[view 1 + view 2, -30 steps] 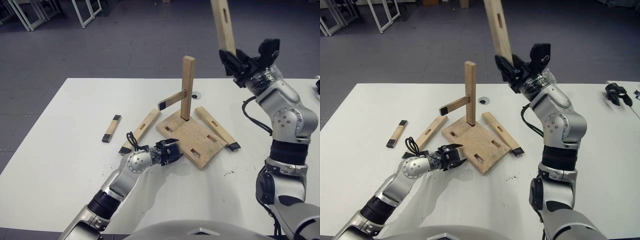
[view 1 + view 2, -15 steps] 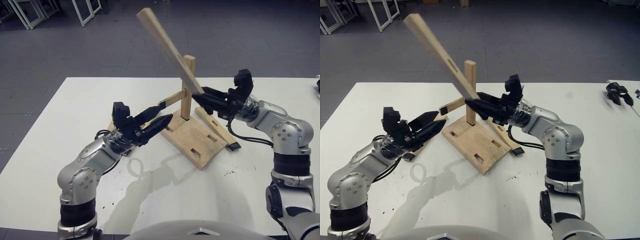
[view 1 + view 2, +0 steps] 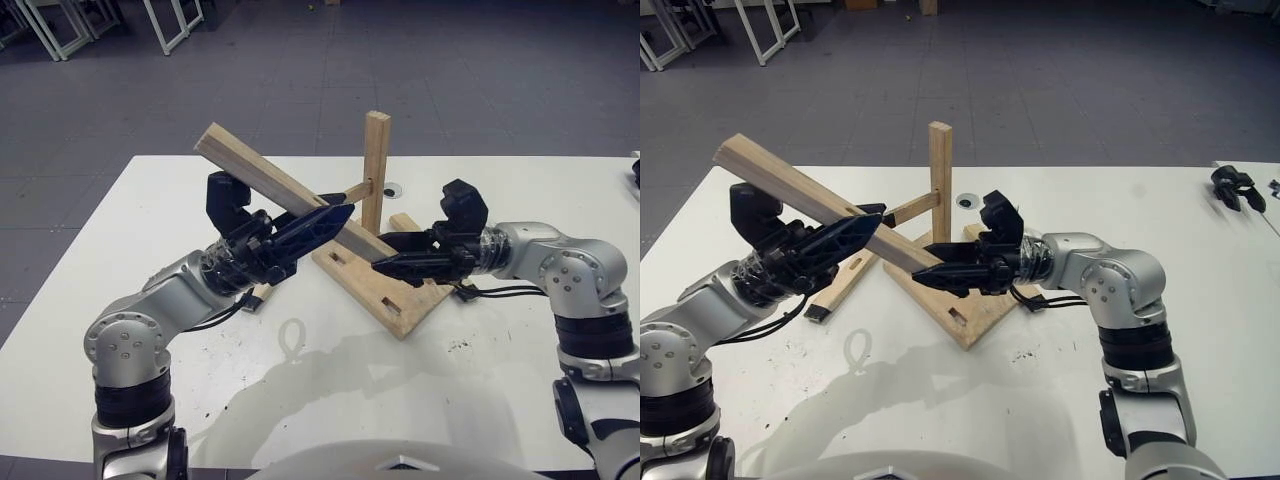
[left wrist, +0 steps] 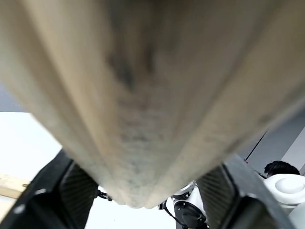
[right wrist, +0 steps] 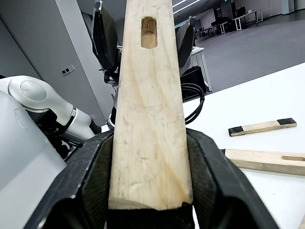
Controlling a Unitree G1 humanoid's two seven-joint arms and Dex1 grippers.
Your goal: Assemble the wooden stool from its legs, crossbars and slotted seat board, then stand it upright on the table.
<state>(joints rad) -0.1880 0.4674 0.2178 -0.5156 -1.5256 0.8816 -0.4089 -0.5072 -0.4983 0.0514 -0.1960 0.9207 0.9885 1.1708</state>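
Left eye view: leg (image 3: 262,175), upright a second ago, now slants from 10 o'clock down to 4 o'clock over the seat board (image 3: 405,300), its lower end clamped in the right gripper (image 3: 378,264). The left gripper (image 3: 338,213) has risen off the table (image 3: 520,200) to straddle mid-leg, spread, not yet pinching. Likely a regrip before slotting beside the standing leg (image 3: 376,150).

Close blur, covered ends
At the left wrist the held leg (image 4: 138,95) is a close blur cut by the frame, and whether the left gripper (image 3: 335,218) grips it cannot be told. Its low end is buried in the right gripper (image 3: 380,268). It hides the foot of the upright leg (image 3: 376,160); the left arm (image 3: 700,300) covers part of a flat leg (image 3: 840,285)
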